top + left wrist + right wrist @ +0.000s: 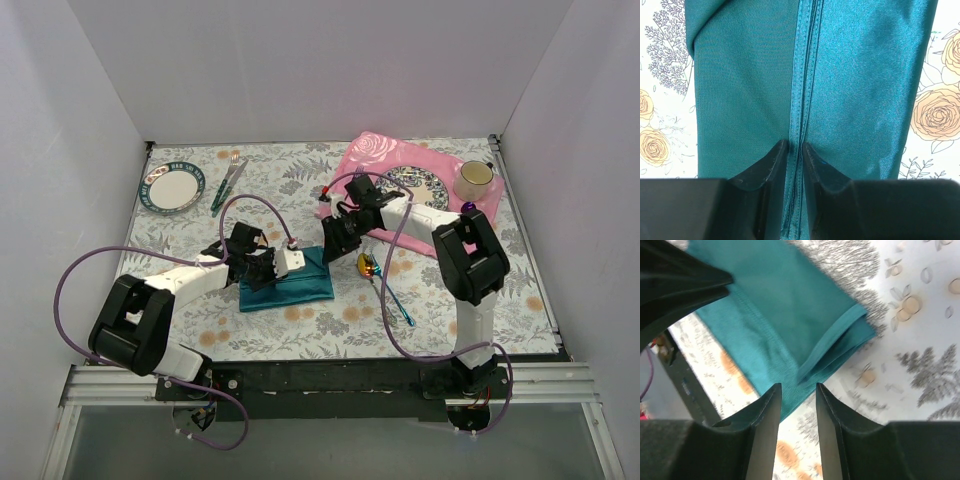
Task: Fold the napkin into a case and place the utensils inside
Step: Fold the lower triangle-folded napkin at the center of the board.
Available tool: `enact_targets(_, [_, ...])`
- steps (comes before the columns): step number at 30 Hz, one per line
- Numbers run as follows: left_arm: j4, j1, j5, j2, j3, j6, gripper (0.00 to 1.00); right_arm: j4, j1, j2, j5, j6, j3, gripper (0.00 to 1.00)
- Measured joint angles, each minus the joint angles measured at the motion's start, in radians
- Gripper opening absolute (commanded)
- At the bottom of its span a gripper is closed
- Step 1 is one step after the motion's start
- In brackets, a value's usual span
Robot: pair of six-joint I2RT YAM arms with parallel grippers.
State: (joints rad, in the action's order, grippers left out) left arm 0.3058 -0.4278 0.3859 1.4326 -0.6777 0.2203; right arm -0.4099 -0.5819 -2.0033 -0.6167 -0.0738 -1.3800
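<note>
Top external view: folded napkin [740, 90] sits mid-table [330, 335], toward the near edge, with the utensils [370, 266] just right of it.
My left gripper [795, 145] is nearly closed, pinching the two hems that meet down the middle. My right gripper [797, 387] hangs partly open over a corner, holding nothing. If I tug, this slick cloth probably unfolds or slides into the utensils.

One folded teal napkin [300, 286] is counted. One green-rimmed plate [172, 188] and two green-handled utensils [228, 182] are seen. One pink placemat [365, 150], one patterned plate [428, 186] and one cup [475, 180] are counted. Of the iridescent utensils [369, 266], one spoon bowl and one blue handle are made out; whether one piece or two is shown cannot be told. Two arms are counted: the left arm [150, 305] and the right arm [470, 262].
</note>
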Motion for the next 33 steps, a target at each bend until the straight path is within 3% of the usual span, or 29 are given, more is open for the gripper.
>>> enact_targets(6, [0.002,0.0,0.001,0.0,0.0,-0.002,0.12,-0.01,0.0,0.106,-0.04,-0.006,0.074,0.39])
enact_targets(20, [0.031,0.0,0.004,0.003,-0.024,-0.009,0.0,0.024,-0.037,0.094,-0.043,-0.081,0.201,0.35])
enact_targets(26, [0.039,0.0,0.018,0.003,-0.035,-0.018,0.0,0.042,-0.048,0.064,-0.037,-0.101,0.201,0.24])
enact_targets(33, [0.042,0.0,0.043,0.003,-0.058,-0.035,0.0,0.051,-0.048,0.055,-0.034,-0.126,0.201,0.22])
